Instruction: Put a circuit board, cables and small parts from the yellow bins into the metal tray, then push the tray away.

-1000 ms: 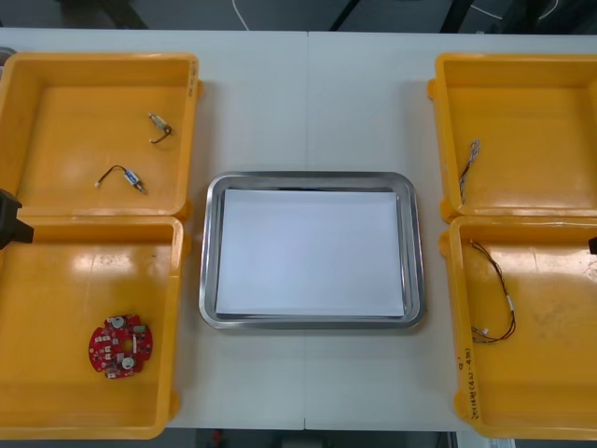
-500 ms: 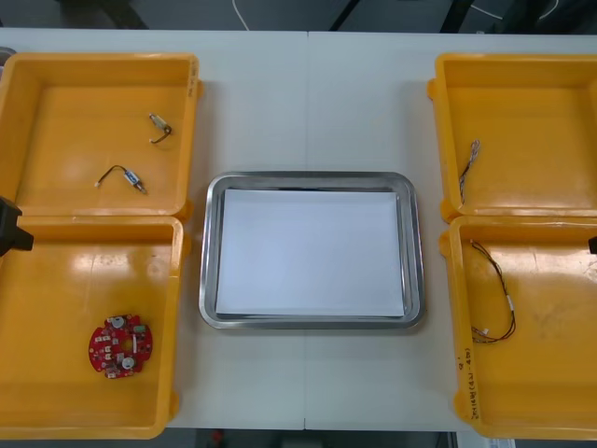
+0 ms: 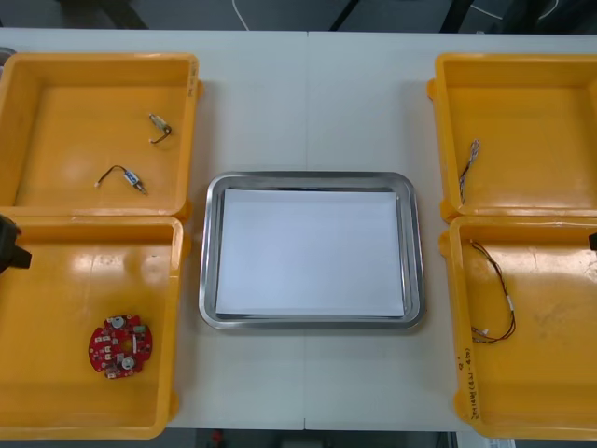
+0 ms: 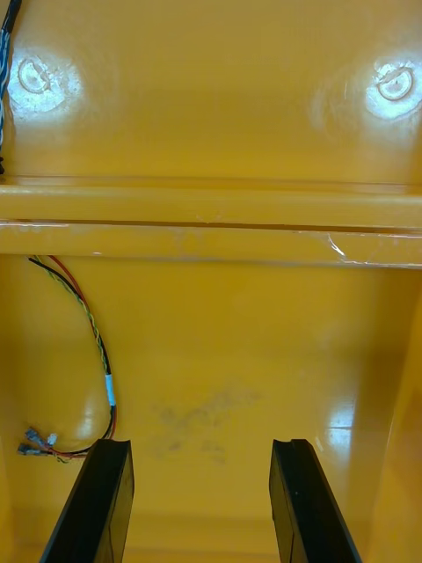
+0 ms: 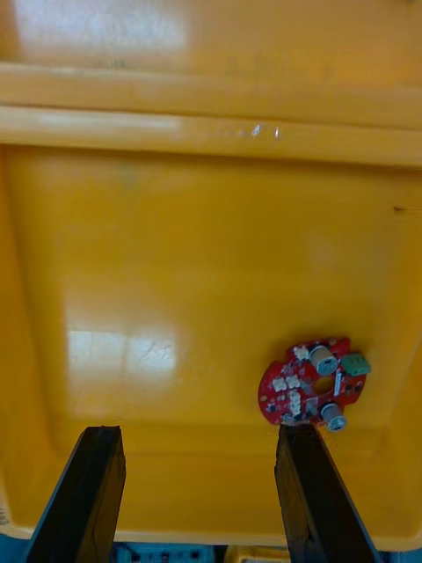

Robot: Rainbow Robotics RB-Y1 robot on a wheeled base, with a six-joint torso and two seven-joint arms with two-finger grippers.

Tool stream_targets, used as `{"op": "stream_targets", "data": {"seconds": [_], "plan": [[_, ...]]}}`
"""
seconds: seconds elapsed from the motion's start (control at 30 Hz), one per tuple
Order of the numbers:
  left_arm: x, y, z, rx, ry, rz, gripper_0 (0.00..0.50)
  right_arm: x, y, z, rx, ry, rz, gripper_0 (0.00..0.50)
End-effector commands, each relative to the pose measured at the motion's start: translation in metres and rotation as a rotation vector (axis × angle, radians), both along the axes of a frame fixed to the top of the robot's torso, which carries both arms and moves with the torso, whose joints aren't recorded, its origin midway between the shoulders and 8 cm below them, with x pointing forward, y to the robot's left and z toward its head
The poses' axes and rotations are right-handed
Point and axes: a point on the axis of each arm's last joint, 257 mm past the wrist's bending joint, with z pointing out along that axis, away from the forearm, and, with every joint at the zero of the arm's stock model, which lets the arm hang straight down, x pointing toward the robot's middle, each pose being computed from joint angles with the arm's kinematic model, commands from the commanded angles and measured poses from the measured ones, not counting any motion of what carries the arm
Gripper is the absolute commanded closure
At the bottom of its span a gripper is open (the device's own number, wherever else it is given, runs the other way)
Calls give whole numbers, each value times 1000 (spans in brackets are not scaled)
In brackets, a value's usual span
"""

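A round red circuit board (image 3: 119, 346) lies in the near left yellow bin (image 3: 56, 280). My left gripper (image 3: 8, 246) hangs at that bin's outer edge. In the left wrist view it (image 5: 198, 437) is open above the bin floor, with the board (image 5: 312, 392) just beyond one fingertip (image 5: 294, 435). My right gripper (image 4: 200, 449) is open over the near right bin (image 3: 550, 373), a red and yellow cable (image 4: 95, 347) beside one finger. The same cable (image 3: 495, 291) shows in the front view. The metal tray (image 3: 209, 252), white inside, sits in the middle.
The far left bin (image 3: 191, 131) holds two small metal parts (image 3: 122, 177) (image 3: 160, 128) with short wires. A twisted blue and white cable (image 3: 468, 161) lies in the far right bin (image 3: 522, 187). Bare table stretches beyond the tray.
My left gripper has slid a little toward the near side along the view's left edge. Everything else is as before.
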Motion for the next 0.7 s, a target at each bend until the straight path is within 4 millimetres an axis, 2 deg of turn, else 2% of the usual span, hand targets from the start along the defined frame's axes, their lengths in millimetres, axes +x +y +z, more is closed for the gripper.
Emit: {"op": "stream_targets", "data": {"seconds": [0.03,0.27,0.43,0.7], "plan": [[-24,14,-17,105,65,-223,0,-15,-7,-1,-22,3,-24,54],[-26,-1,-20,71,48,-350,0,-29,2,-9,-30,16,-7,53],[-23,-15,-20,56,6,-470,0,-37,21,-14,10,-7,-29,55],[-24,-24,-19,136,-54,-646,0,-49,54,-19,72,-23,-80,55]]}}
